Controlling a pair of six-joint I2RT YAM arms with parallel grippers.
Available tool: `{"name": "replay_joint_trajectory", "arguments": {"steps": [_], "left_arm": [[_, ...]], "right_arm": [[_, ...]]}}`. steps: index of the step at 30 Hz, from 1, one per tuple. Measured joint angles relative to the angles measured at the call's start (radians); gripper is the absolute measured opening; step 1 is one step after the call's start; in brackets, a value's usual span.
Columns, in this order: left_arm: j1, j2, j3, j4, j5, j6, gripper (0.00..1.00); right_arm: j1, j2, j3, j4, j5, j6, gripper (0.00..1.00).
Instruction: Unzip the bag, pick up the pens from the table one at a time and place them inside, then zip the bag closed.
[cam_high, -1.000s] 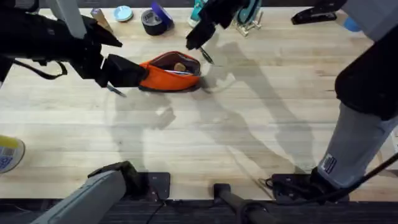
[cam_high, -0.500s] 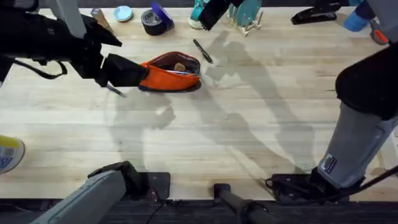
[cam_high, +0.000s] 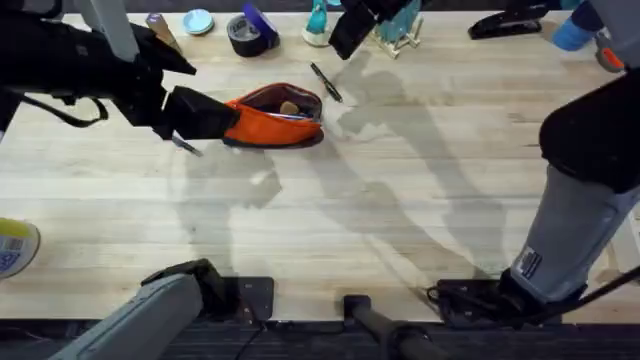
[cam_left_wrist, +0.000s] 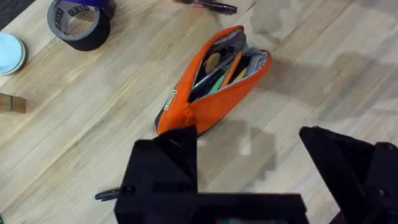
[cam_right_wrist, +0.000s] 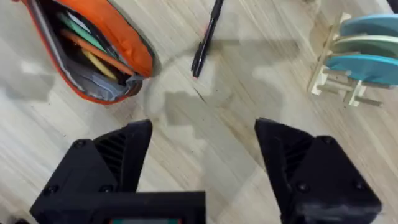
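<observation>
While left fingers (cam_left_wrist: 249, 177) hide the bag's (cam_high: 275, 118) end, right fingers (cam_right_wrist: 202, 152) gape empty.

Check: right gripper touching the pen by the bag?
Apart. The right wrist view shows the right gripper open, bare table between its fingers and the pen beside the bag.

Orange bag (cam_high: 275, 117) is lying unzipped on the far part of the counter (cam_high: 400, 200), stuff showing inside. One dark pen (cam_high: 326, 82) lies flat just right of it.
</observation>
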Motion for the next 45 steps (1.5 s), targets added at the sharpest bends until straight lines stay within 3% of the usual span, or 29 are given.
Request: {"name": "replay_joint_trajectory", "arguments": {"steps": [13, 45], "left_arm": [[0.0, 0.0, 0.0, 0.0, 0.0, 0.0, 0.993], [0.0, 0.0, 0.0, 0.0, 0.0, 0.0, 0.993]], "right_arm": [[0.0, 0.015, 0.003, 0.037, -0.024, 0.004, 0.996], [0.028, 0.301, 0.005, 0.263, -0.031, 0.046, 0.996]]}}
